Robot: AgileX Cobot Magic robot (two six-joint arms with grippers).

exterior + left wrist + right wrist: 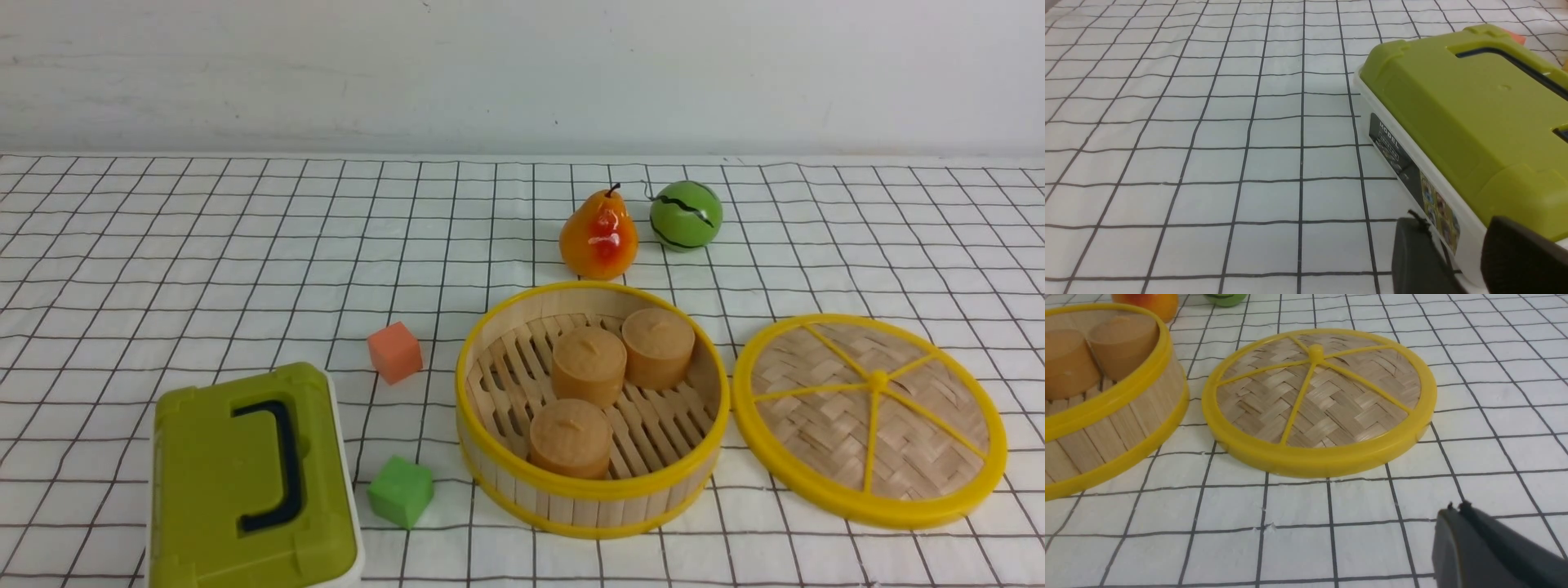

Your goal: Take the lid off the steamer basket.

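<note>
Woven bamboo lid [869, 420] lies flat on the tabletop [204, 245] just beside the open steamer basket [592, 408], so the right claw [1455, 510], closed and empty, need only back away without nudging it.

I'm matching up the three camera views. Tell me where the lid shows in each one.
Front view: the lid lies flat on the cloth, right of the steamer basket.
Left wrist view: not in it.
Right wrist view: upper middle, apart from the basket.
Shared landmark: the basket's yellow rim, in front and right wrist views.
</note>
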